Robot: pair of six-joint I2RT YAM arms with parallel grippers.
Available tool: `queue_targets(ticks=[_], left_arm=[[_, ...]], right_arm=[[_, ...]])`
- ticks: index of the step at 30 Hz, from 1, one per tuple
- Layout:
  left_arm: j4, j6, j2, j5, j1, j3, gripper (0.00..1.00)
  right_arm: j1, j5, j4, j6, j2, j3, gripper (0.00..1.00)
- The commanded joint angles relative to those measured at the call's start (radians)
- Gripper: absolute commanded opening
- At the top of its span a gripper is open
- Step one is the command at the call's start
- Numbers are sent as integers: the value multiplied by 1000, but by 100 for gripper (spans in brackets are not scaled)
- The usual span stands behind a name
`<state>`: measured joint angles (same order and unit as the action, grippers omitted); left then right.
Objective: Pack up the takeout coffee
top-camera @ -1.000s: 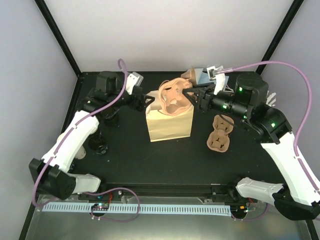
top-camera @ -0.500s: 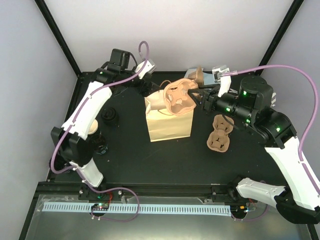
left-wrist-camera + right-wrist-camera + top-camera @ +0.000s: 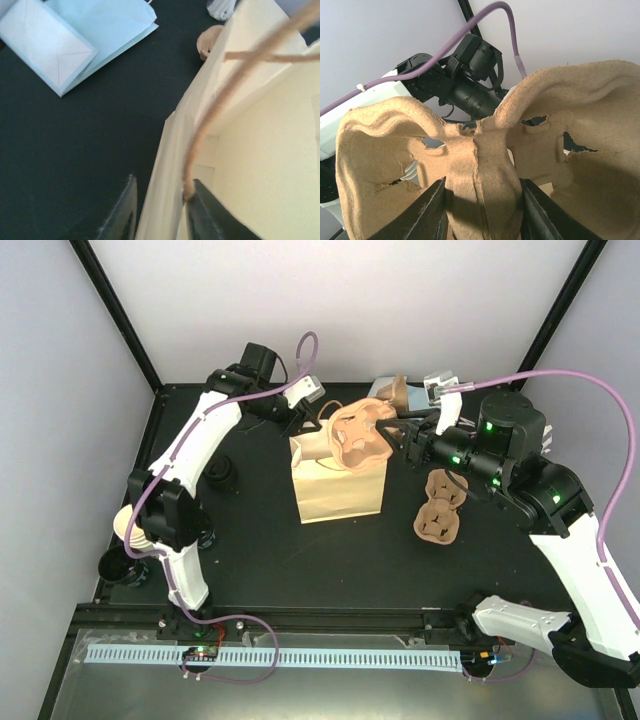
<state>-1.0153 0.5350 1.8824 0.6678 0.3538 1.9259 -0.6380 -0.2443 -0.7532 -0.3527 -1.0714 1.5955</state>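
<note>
Black tabletop (image 3: 300,560) holds the coffee (image 3: 222,472) left of the bag (image 3: 340,490); it is probably light, crushable and spillable, best pinched upright mid-wall, while the left gripper (image 3: 157,210) narrowly straddles the bag rim, grip unclear, and the right gripper (image 3: 480,200) clamps the carrier (image 3: 485,150).

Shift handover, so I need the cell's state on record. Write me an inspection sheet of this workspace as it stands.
Surface: black table, no damage seen.
Job's things: takeout coffee beside left arm, partly hidden; tan paper bag upright, centre.
Clutter: spare carrier right of bag; pale blue envelopes behind bag; cream cups at left edge.
Grippers: left end effector straddles bag rim, grip unclear; right end effector clamps held carrier above bag.
Cables: purple cables arch over both arms, unsnagged.
Surroundings: pale walls, black frame posts.
</note>
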Motion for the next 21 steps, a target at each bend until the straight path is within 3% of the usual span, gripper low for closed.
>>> queue_targets(ticks=[1, 3, 4, 11, 21], left_arm=[[-25, 26, -6, 69, 5, 53, 14], [-35, 31, -23, 79, 9, 47, 2], [-35, 28, -35, 75, 10, 38, 2], [74, -46, -207, -2, 30, -145, 2], [328, -113, -553, -303, 64, -478, 2]], right_arm=[[6, 5, -4, 14, 11, 13, 40], [6, 6, -9, 15, 6, 10, 40], [6, 2, -14, 15, 5, 8, 40], [6, -47, -12, 31, 13, -22, 40], [5, -260, 51, 60, 62, -157, 39]])
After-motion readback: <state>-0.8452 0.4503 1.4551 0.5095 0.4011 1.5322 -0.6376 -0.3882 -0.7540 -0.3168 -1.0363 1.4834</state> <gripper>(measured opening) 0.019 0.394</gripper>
